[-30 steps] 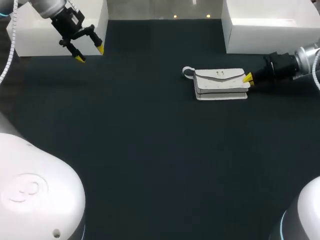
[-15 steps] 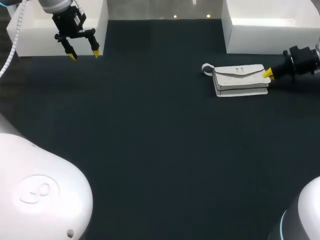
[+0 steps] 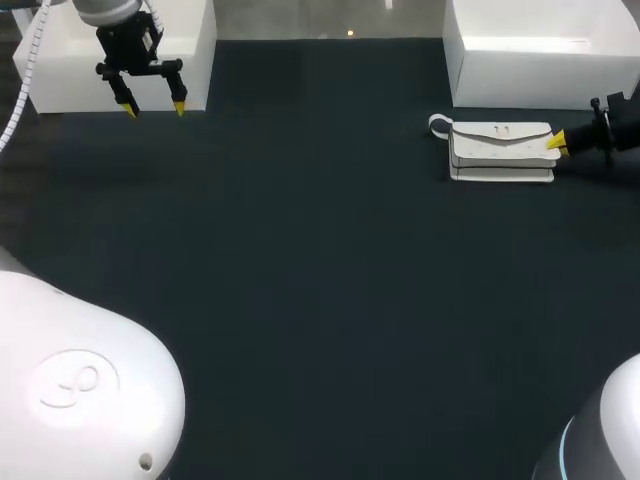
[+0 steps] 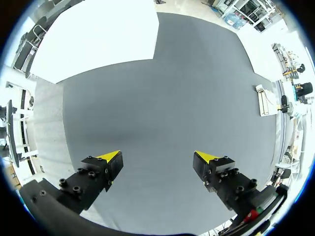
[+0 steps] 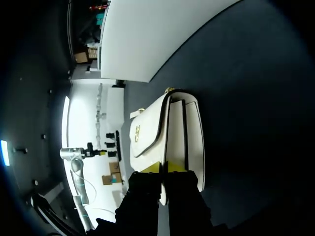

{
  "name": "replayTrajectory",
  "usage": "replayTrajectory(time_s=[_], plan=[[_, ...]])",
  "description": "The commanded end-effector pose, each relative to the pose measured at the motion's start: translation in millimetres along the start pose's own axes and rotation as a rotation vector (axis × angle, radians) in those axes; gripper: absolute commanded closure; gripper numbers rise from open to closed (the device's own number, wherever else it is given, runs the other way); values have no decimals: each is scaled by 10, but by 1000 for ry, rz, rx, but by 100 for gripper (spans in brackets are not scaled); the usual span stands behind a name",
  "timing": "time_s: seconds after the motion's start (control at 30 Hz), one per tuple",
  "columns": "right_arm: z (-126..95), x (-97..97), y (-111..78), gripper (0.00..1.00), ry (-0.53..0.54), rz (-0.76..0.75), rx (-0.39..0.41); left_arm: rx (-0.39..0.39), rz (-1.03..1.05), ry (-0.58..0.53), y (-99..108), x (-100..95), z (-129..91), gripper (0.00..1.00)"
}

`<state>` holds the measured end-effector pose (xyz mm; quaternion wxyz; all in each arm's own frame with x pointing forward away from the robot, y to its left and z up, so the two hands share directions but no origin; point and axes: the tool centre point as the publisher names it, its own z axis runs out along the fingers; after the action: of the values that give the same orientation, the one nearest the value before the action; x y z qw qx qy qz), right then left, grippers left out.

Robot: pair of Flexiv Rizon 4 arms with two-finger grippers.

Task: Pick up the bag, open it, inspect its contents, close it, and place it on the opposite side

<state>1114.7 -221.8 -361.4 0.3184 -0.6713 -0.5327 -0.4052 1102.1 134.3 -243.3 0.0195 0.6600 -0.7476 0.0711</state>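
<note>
White leather-look handbag (image 3: 502,152) is the one to watch, and it sits just in front of the right-hand white box (image 3: 540,70), on the robot's side of it, over the dark table mat (image 3: 320,300). Its flap faces up, its stacked side panels face the robot, and a small strap loop (image 3: 438,124) pokes out at the end farther from the right arm. Whether the bag rests on the mat or is raised just clear of it, I cannot tell. The right gripper (image 3: 557,143) comes in level, also just in front of that box, at the bag's other end. The right wrist view settles it: the yellow fingertips (image 5: 152,167) are drawn narrow and pinch the bag's end panel from both sides, so it has a firm hold. A small metal emblem (image 5: 137,132) shows on the flap, too small to read. Across the table, well apart from the right-hand box, the left gripper (image 3: 152,106) hangs with its tips pointing down at the front of a second white box (image 3: 70,70) on the same far edge. Its jaws are spread wide, with only bare mat between them.
</note>
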Motion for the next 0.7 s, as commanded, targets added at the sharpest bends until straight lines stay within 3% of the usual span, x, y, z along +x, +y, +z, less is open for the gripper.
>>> replayTrajectory(time_s=[0.03, 0.37, 0.6, 0.7], plan=[[-25, -37, 96, 100, 13, 1, 185, 11, 0, -2, 40, 10, -5, 0], [-25, -37, 96, 100, 13, 1, 185, 22, -8, -14, 26, -38, -25, 0], [-436, -191, 402, 100, -30, -1, 111, 29, -34, -31, 22, -136, -37, 0], [-578, -271, 548, 100, -40, -2, 122, 32, -39, -36, 19, -179, -54, 0]])
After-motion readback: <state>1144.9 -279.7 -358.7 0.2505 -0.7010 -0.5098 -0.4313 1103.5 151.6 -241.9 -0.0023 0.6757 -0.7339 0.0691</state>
